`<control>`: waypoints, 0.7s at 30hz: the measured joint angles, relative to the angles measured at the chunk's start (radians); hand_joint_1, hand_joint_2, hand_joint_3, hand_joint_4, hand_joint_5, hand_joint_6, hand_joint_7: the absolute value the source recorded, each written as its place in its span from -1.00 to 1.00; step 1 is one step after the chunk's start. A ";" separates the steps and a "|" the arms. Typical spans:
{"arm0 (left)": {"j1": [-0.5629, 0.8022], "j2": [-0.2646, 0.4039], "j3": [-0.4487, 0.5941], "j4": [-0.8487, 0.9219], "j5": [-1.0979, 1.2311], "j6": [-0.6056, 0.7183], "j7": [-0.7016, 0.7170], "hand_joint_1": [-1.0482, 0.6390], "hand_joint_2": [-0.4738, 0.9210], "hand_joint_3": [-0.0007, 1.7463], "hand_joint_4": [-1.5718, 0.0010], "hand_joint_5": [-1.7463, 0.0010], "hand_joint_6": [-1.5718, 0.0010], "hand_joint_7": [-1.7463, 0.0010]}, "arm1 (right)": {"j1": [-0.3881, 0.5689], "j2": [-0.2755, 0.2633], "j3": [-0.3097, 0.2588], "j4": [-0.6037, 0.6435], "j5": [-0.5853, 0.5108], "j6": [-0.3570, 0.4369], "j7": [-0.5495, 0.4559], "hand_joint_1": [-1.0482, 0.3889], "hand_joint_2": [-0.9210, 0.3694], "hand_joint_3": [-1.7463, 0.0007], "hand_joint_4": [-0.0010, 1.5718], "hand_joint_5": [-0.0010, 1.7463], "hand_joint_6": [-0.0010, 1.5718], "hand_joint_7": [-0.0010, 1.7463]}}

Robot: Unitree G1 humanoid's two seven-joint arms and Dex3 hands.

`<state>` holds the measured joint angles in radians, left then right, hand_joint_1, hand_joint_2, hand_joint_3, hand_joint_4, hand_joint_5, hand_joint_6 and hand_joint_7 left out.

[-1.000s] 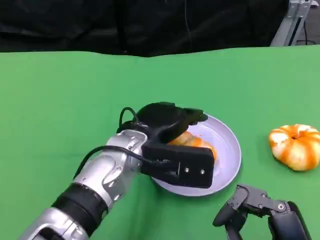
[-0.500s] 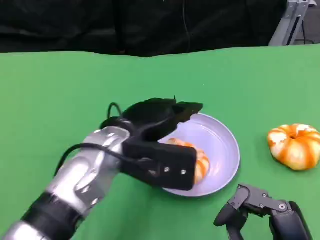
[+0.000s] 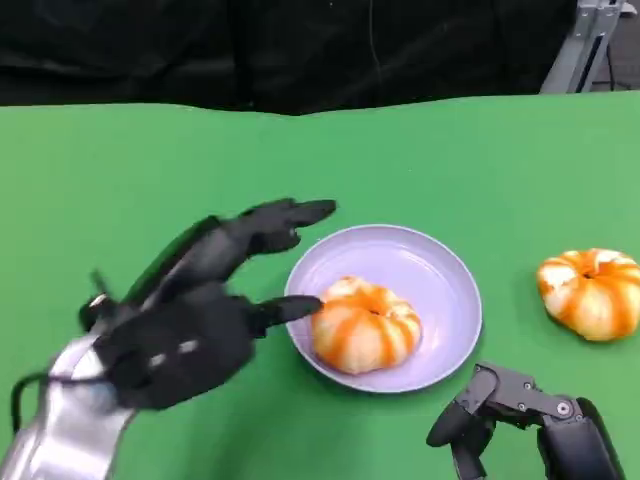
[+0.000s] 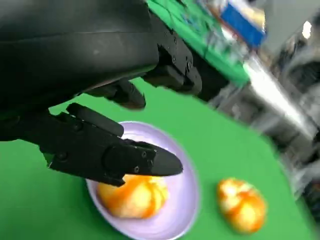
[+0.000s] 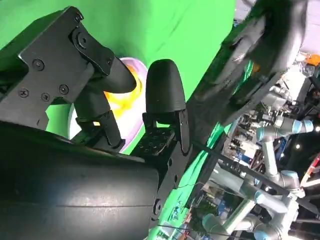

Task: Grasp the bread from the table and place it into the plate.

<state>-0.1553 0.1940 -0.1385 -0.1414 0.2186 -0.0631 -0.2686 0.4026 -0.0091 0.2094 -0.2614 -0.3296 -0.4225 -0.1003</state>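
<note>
The round orange-and-white bread lies inside the shallow lilac plate. The left hand, fingers spread and empty, hovers just beside the plate; the right hand, empty, sits near its other side.

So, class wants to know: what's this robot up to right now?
One bread lies in the plate. The left hand, open and holding nothing, is beside the plate's edge, fingers pointing toward it. A second bread sits on the table off to the right. The right hand rests near the plate, holding nothing.
</note>
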 measured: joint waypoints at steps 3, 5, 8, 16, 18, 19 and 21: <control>0.067 -0.008 0.033 -0.006 -0.038 -0.071 0.028 0.11 0.99 -0.71 0.09 -0.12 -0.17 0.66 | 0.001 0.000 0.000 0.000 -0.002 0.001 -0.001 0.45 -0.01 -0.58 0.07 0.80 0.09 0.46; 0.117 -0.026 0.059 -0.006 -0.087 -0.131 0.044 0.19 0.94 -0.61 0.06 -0.25 -0.22 0.56 | 0.001 0.000 0.001 0.000 -0.001 0.002 -0.001 0.44 -0.01 -0.58 0.07 0.80 0.09 0.46; 0.195 -0.057 0.084 -0.006 -0.152 -0.197 0.060 0.26 0.48 0.18 0.01 -0.52 -0.09 -0.05 | 0.002 0.001 0.003 0.001 0.000 0.002 -0.001 0.43 -0.01 -0.56 0.07 0.81 0.09 0.47; 0.393 -0.079 0.130 -0.062 -0.213 -0.254 0.072 0.19 0.20 0.64 -0.13 -0.93 -0.12 -0.66 | 0.000 0.000 0.001 0.002 0.003 0.003 -0.001 0.42 -0.01 -0.56 0.08 0.82 0.09 0.47; 0.429 -0.089 0.130 -0.083 -0.215 -0.254 0.075 0.18 0.19 0.66 -0.13 -0.97 -0.11 -0.73 | 0.001 0.000 0.000 0.001 0.006 0.007 0.000 0.42 -0.01 -0.56 0.08 0.83 0.09 0.47; 0.442 -0.094 0.128 -0.085 -0.215 -0.254 0.078 0.18 0.18 0.67 -0.13 -0.98 -0.11 -0.75 | 0.001 0.000 -0.001 0.001 0.008 0.008 0.001 0.42 -0.02 -0.55 0.08 0.83 0.09 0.47; 0.456 -0.098 0.128 -0.085 -0.215 -0.254 0.080 0.16 0.13 0.72 -0.12 -1.00 -0.09 -0.78 | 0.002 -0.001 -0.003 0.001 0.011 0.008 0.002 0.41 -0.01 -0.55 0.07 0.82 0.09 0.47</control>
<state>0.3005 0.0956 -0.0109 -0.2262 0.0040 -0.3175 -0.1886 0.4042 -0.0103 0.2068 -0.2602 -0.3189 -0.4143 -0.0981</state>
